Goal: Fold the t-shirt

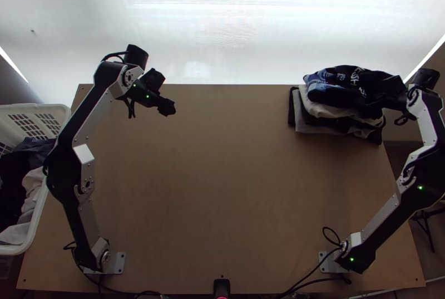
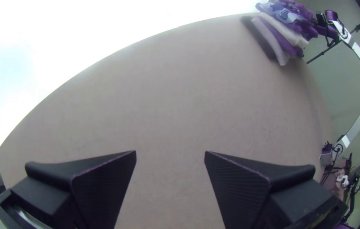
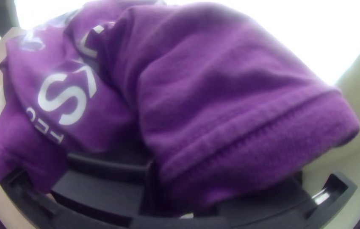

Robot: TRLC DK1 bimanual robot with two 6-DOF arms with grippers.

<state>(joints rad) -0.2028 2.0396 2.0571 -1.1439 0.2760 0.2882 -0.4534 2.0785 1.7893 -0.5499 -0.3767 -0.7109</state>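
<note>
Atop the folded pile point(image 1: 302, 123), clenching the bunched t-shirt point(image 1: 356, 79) with right fingers point(image 3: 103, 186), probably to stack it; holding left fingers point(image 2: 247, 182) apart over the bench point(image 1: 222, 187), perhaps leaving room.

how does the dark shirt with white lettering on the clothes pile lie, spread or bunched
Bunched: the shirt sits rumpled atop the pile, creases cutting its lettering, a hemmed part bulging over the right gripper.

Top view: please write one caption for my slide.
Left gripper over the far left of the wooden table, right gripper at the clothes stack in its far right corner.
</note>
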